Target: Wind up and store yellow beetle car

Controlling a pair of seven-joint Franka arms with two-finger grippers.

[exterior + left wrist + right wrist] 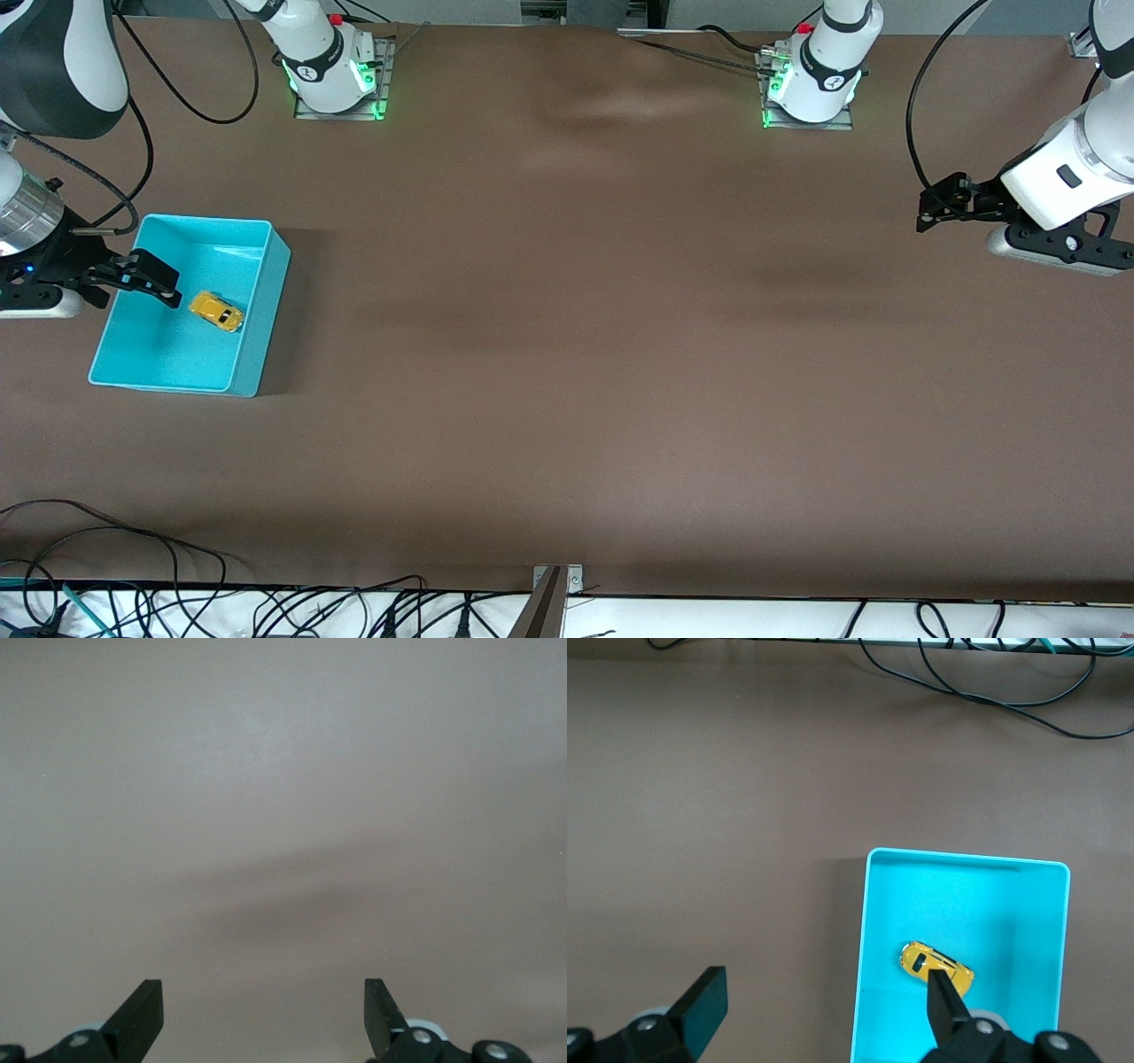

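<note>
Brown surface (567,354), bare apart from the turquoise bin (252,354) at the right arm's end. Yellow beetle car (217,311) sits inside, seemingly stored. Right pincer (142,276) spread wide, hovering over the bin's rim; descending could clip the wall or nudge the car. Left pincer (930,208) spread, empty, waiting over bare surface. Nothing blocks either.

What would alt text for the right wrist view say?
A tiny yellow beetle car sits inside a turquoise bin on a brown table. The open right gripper hovers above the bin's edge, with cables along the table's rim.
</note>
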